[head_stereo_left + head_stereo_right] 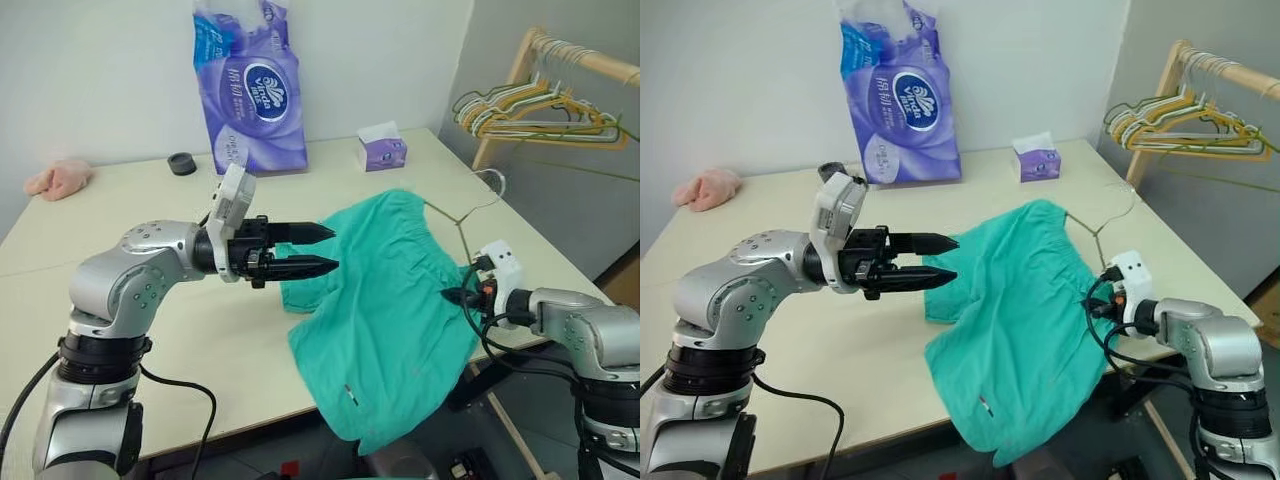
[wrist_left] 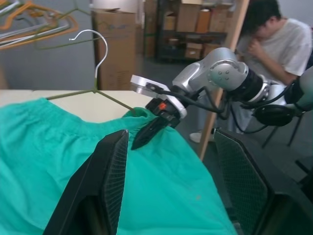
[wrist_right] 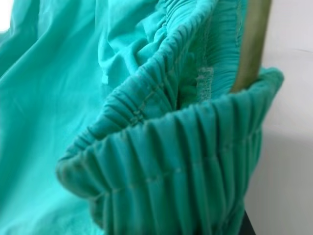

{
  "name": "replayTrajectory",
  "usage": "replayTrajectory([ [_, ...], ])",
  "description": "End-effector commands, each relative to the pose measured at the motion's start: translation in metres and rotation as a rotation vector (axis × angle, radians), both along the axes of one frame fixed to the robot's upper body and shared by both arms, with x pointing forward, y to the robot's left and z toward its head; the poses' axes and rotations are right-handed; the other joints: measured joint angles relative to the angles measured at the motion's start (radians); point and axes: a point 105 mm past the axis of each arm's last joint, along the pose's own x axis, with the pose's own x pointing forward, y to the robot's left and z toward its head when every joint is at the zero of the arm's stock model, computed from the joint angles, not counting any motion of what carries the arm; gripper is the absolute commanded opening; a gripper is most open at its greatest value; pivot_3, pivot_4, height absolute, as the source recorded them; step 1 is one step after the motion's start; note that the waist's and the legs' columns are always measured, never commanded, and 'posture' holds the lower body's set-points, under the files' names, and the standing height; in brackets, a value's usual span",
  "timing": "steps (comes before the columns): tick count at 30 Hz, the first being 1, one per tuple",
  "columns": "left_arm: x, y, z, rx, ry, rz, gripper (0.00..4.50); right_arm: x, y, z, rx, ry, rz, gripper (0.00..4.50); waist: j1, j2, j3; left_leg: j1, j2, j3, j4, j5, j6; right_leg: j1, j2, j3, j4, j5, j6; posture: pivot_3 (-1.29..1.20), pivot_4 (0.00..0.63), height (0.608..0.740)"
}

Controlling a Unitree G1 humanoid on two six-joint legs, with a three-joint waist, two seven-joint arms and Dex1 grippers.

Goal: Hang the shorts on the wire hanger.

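The teal-green shorts [image 1: 385, 300] lie on the table [image 1: 120, 230] near its right side, and one leg hangs over the front edge. The thin wire hanger [image 1: 462, 218] sticks out of the gathered waistband, its hook [image 2: 98, 49] curving up beyond the cloth. My right gripper [image 1: 456, 296] is shut on the waistband at the shorts' right edge. In the right wrist view the bunched elastic [image 3: 161, 161] sits right in front, with an olive wire [image 3: 252, 44] passing through it. My left gripper [image 1: 335, 248] hovers open and level above the shorts' left edge, pointing right, holding nothing.
At the back of the table stand a tall purple tissue pack [image 1: 250, 85], a small tissue box [image 1: 382, 150] and a black roll [image 1: 182, 163]. A pink cloth [image 1: 58, 178] lies far left. A wooden rack with several hangers [image 1: 540, 110] stands at right. A person [image 2: 279, 39] sits beyond the table.
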Motion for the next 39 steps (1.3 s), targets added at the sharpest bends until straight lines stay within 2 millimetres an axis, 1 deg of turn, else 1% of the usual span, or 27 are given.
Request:
replayTrajectory([
  [1, 0.011, -0.022, -0.002, 0.041, -0.108, -0.029, 2.94, -0.009, -0.024, 0.032, 0.019, -0.035, -0.129, 0.0, -0.004, 0.001, 0.001, 0.0, -0.001, 0.001, 0.0, 0.0, 0.0, 0.0, 0.0, 0.001, 0.0, 0.0, 0.0, -0.51, 0.065, 0.74],
  [2, 0.016, -0.028, -0.004, 0.054, -0.129, -0.016, 2.94, -0.011, -0.03, 0.036, 0.022, -0.042, -0.159, 0.0, -0.008, 0.002, 0.001, 0.0, -0.002, 0.001, 0.0, 0.0, 0.0, 0.0, 0.0, 0.001, -0.001, 0.0, 0.0, -0.52, 0.067, 0.74],
  [4, 0.032, -0.039, -0.011, 0.104, -0.187, 0.049, 3.29, -0.018, -0.04, 0.039, 0.014, -0.052, -0.201, 0.0, -0.018, 0.003, 0.002, 0.0, -0.004, 0.001, -0.001, 0.0, 0.0, 0.0, 0.0, 0.001, -0.001, -0.001, 0.0, -0.53, 0.073, 0.74],
  [6, 0.034, -0.051, -0.009, 0.082, -0.209, 0.043, 3.74, -0.024, -0.052, 0.04, 0.005, -0.062, -0.247, 0.0, -0.038, 0.004, 0.003, 0.001, -0.004, 0.001, -0.002, 0.0, 0.0, 0.0, 0.0, 0.002, -0.002, -0.002, 0.001, -0.54, 0.074, 0.74],
  [8, 0.038, -0.065, -0.007, 0.068, -0.247, 0.062, 4.38, -0.03, -0.063, 0.044, -0.009, -0.081, -0.3, 0.0, -0.058, 0.004, 0.004, 0.0, -0.004, 0.001, -0.003, 0.0, 0.001, 0.0, 0.0, 0.002, -0.002, -0.004, 0.001, -0.56, 0.08, 0.74],
  [9, 0.04, -0.069, -0.006, 0.067, -0.263, 0.073, 4.45, -0.032, -0.067, 0.045, -0.013, -0.087, -0.316, 0.0, -0.067, 0.004, 0.005, 0.0, -0.004, 0.001, -0.003, -0.001, 0.001, 0.0, 0.0, 0.002, -0.002, -0.005, 0.001, -0.57, 0.083, 0.74],
  [13, 0.049, -0.099, 0.007, 0.021, -0.347, 0.125, 4.45, -0.03, -0.095, 0.061, -0.035, -0.144, -0.474, 0.0, -0.107, 0.005, 0.006, -0.001, -0.005, 0.004, -0.004, -0.001, 0.002, 0.001, 0.0, 0.007, -0.003, -0.005, 0.002, -0.58, 0.087, 0.74],
  [17, 0.049, -0.128, 0.021, -0.028, -0.404, 0.124, 4.45, -0.019, -0.118, 0.088, -0.049, -0.218, -0.614, 0.0, -0.145, 0.007, 0.01, 0.001, -0.01, 0.008, -0.005, -0.003, 0.006, 0.001, -0.003, 0.012, -0.003, -0.008, 0.007, -0.6, 0.093, 0.74],
  [19, 0.047, -0.139, 0.025, -0.041, -0.421, 0.11, 4.45, -0.015, -0.127, 0.1, -0.047, -0.241, -0.668, 0.0, -0.165, 0.008, 0.012, 0.001, -0.011, 0.01, -0.005, -0.005, 0.009, 0.002, -0.004, 0.014, -0.005, -0.009, 0.009, -0.6, 0.095, 0.74],
  [23, 0.053, -0.153, 0.03, -0.049, -0.462, 0.117, 4.45, -0.007, -0.143, 0.122, -0.064, -0.256, -0.736, 0.0, -0.193, 0.007, 0.017, 0.003, -0.012, 0.011, -0.006, -0.007, 0.013, 0.005, -0.005, 0.015, -0.009, -0.009, 0.009, -0.6, 0.104, 0.74],
  [26, 0.061, -0.161, 0.035, -0.047, -0.513, 0.159, 4.45, -0.001, -0.153, 0.136, -0.067, -0.245, -0.78, 0.0, -0.204, 0.007, 0.029, 0.014, -0.013, 0.015, -0.009, -0.01, 0.017, 0.015, -0.008, 0.017, -0.015, -0.01, 0.01, -0.59, 0.111, 0.74],
  [28, 0.065, -0.165, 0.043, -0.069, -0.525, 0.181, 4.45, 0.004, -0.157, 0.141, -0.074, -0.22, -0.79, 0.0, -0.211, 0.008, 0.034, 0.015, -0.014, 0.017, -0.01, -0.01, 0.017, 0.016, -0.009, 0.019, -0.016, -0.01, 0.011, -0.58, 0.119, 0.74],
  [31, 0.065, -0.17, 0.05, -0.084, -0.553, 0.176, 4.45, 0.009, -0.163, 0.147, -0.086, -0.18, -0.798, 0.0, -0.22, 0.006, 0.044, 0.015, -0.014, 0.022, -0.013, -0.01, 0.018, 0.015, -0.01, 0.023, -0.017, -0.01, 0.012, -0.58, 0.127, 0.74],
  [36, 0.061, -0.179, 0.061, -0.111, -0.581, 0.165, 4.45, 0.024, -0.182, 0.158, -0.111, -0.14, -0.833, 0.0, -0.226, 0.007, 0.067, 0.02, -0.014, 0.029, -0.019, -0.01, 0.017, 0.015, -0.015, 0.028, -0.016, -0.011, 0.016, -0.56, 0.149, 0.74],
  [39, 0.058, -0.184, 0.068, -0.132, -0.594, 0.159, 4.45, 0.03, -0.195, 0.161, -0.132, -0.121, -0.857, 0.0, -0.226, 0.005, 0.083, 0.024, -0.015, 0.033, -0.02, -0.01, 0.017, 0.016, -0.016, 0.032, -0.016, -0.011, 0.018, -0.55, 0.161, 0.74],
])
